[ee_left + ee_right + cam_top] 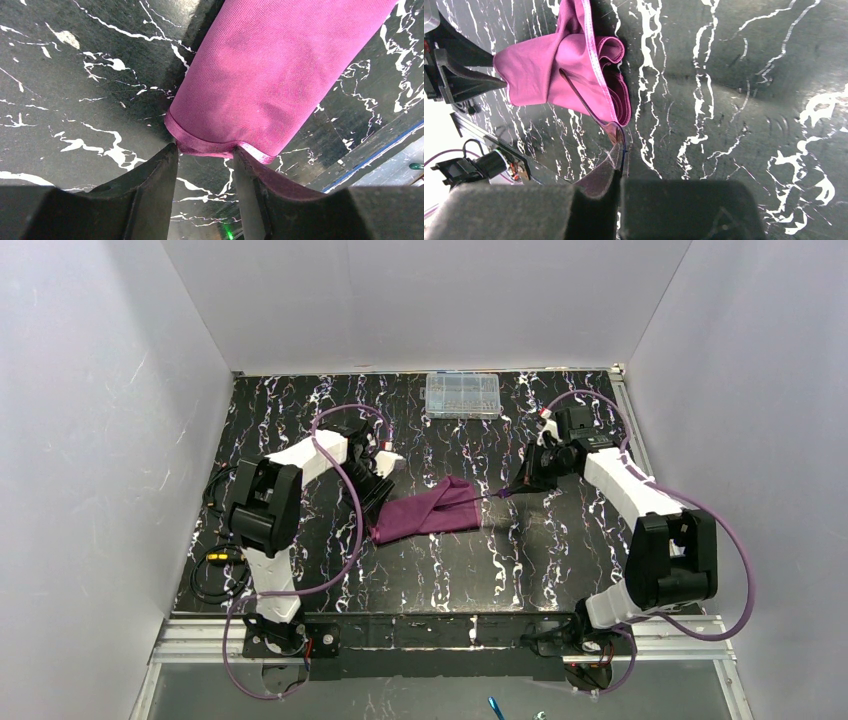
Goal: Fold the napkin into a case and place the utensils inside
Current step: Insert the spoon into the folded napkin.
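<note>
The napkin [428, 510] lies in the middle of the black tabletop [560, 560]. It is plum purple and a bit shiny. It is folded into a long, flat pouch with a thin sewn edge, and one end stands open. The right gripper [620, 161] is squeezed tight on a thin dark utensil [579, 100]. The far end of the utensil lies on top of the cloth, past the open end. The left gripper [205, 156] is at the other end, with its fingers apart and touching the edge of the cloth.
</note>
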